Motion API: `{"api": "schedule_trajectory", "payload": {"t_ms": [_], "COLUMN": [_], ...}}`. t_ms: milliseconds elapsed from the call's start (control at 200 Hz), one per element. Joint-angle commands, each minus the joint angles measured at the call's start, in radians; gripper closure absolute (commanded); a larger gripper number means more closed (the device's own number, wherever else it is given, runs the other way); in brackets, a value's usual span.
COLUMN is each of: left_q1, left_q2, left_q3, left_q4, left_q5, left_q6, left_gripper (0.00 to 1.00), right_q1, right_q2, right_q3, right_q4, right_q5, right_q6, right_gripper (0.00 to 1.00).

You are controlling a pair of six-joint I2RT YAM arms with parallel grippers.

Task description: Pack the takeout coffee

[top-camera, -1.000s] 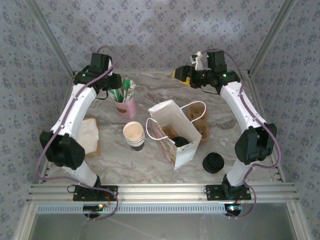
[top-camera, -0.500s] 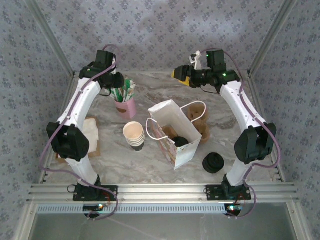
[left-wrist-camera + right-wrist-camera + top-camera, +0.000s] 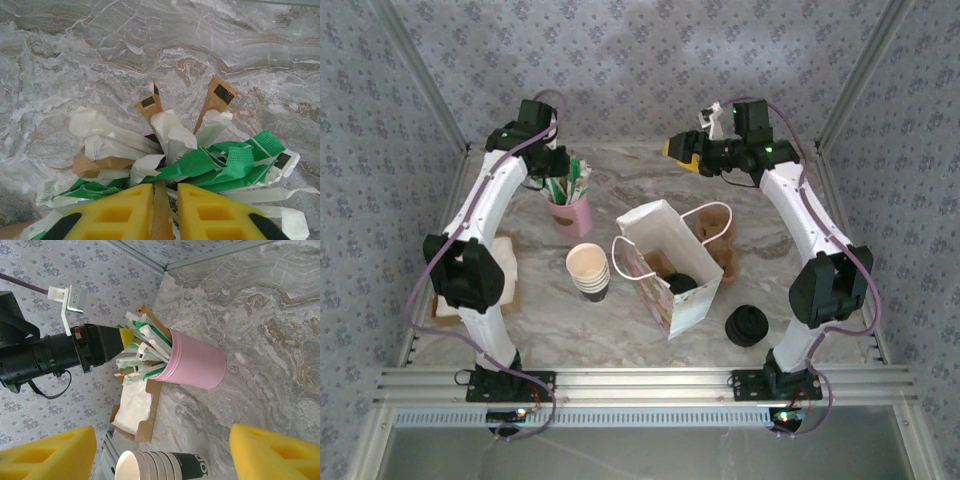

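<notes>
Marble-patterned table [image 3: 620, 335] seen from above: a white paper bag [image 3: 660, 250] stands open near the middle. The coffee cup [image 3: 680, 283] sits inside it, its round black lid showing through the bag's mouth. A stack of cups [image 3: 588, 270] stands just left of the bag, and a stack of lids [image 3: 747, 325] lies to the bag's right, nearer the arms. A napkin box [image 3: 505, 265] sits at the left edge. The left gripper [image 3: 558, 176] hangs over a pink cup [image 3: 571, 215] full of packets [image 3: 570, 180]. The right gripper [image 3: 682, 150] is raised at the far side, well apart from the bag.

From the left wrist, the left gripper [image 3: 162, 186] is down among the white and green packets [image 3: 200, 162]. Its jaws are nearly together, with a wooden stick [image 3: 161, 205] between them and the pads not yet closed on it.

From the right wrist, the right gripper [image 3: 162, 440] has its jaws spread wide with nothing between them. Beyond it stand the pink cup [image 3: 195, 365], the left gripper [image 3: 126, 336] in the packets [image 3: 145, 347], the stack of cups [image 3: 160, 467] and the napkin box [image 3: 134, 410].
</notes>
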Motion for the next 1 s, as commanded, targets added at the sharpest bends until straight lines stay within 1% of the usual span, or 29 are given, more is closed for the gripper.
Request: {"api": "schedule_trajectory", "payload": {"t_ms": [0, 25, 80, 290, 660, 999], "left_q1": [-0.009, -0.011, -0.013, -0.021, -0.026, -0.026], "left_q2": [0.003, 0.003, 0.003, -0.003, -0.016, -0.058], "left_q3": [0.039, 0.068, 0.077, 0.102, 0.109, 0.199], "left_q4": [-0.033, -0.037, -0.044, -0.067, -0.082, -0.148], "left_q5": [-0.001, -0.008, -0.019, -0.041, -0.046, -0.048], "left_q6": [0.018, 0.019, 0.022, 0.030, 0.045, 0.061], "left_gripper": [0.83, 0.83, 0.84, 0.94, 0.95, 0.95], "right_q1": [0.008, 0.007, 0.008, 0.007, 0.018, 0.030], "right_q2": [0.023, 0.023, 0.026, 0.026, 0.031, 0.003], "right_q3": [0.024, 0.023, 0.024, 0.026, 0.029, 0.035], "right_q4": [-0.005, -0.005, -0.006, -0.007, -0.011, -0.032], "right_q5": [-0.034, -0.034, -0.036, -0.037, -0.037, -0.031], "right_q6": [-0.013, -0.013, -0.012, -0.012, -0.014, -0.024], "right_gripper": [0.27, 0.27, 0.27, 0.27, 0.27, 0.27]}}
